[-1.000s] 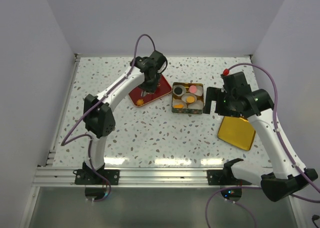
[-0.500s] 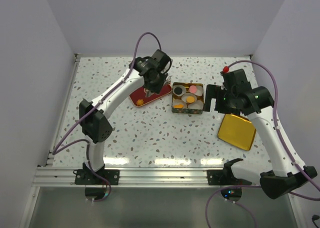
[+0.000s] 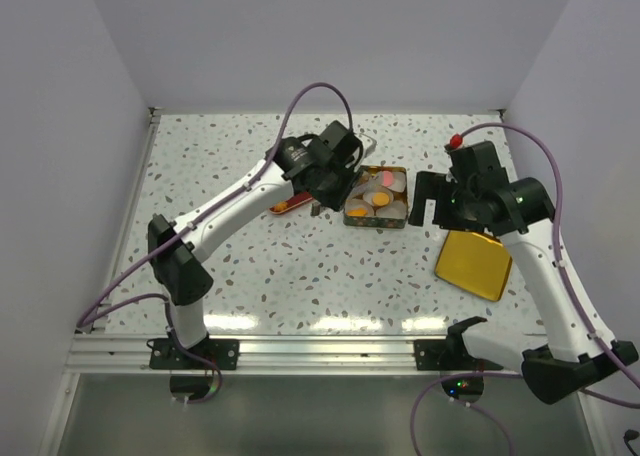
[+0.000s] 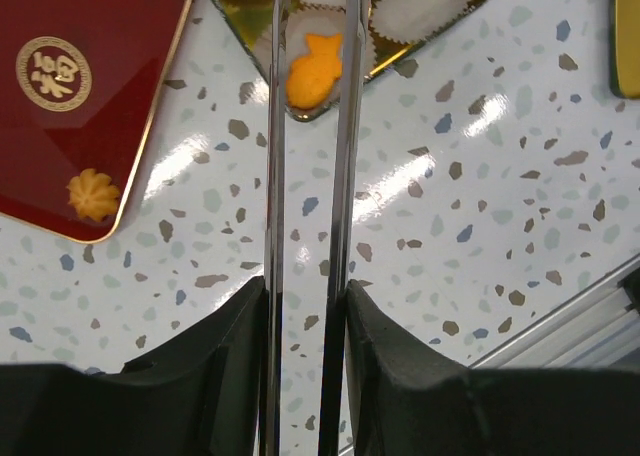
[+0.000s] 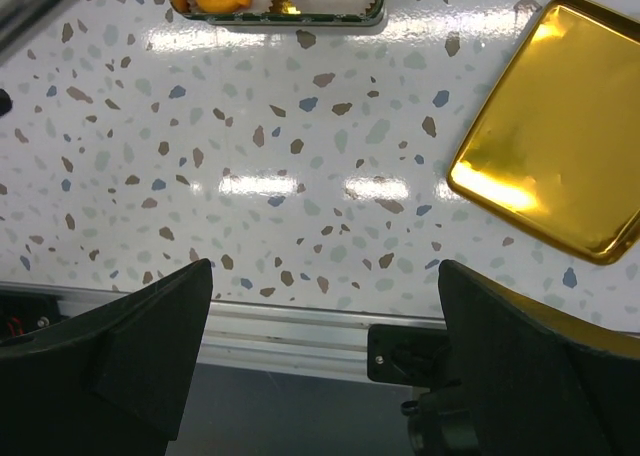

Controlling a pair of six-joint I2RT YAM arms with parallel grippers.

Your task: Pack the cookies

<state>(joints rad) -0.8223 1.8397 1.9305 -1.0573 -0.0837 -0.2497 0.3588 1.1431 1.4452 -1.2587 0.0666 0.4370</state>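
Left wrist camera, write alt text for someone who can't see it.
Metal tweezers held between black fingers reach over a speckled table toward an orange fish-shaped cookie in a gold tin. A red tray at left holds one small orange cookie.

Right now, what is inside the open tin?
Paper cups holding a pink cookie, a fish-shaped orange cookie and a second orange cookie. The left gripper, holding tongs, covers the tin's far-left corner.
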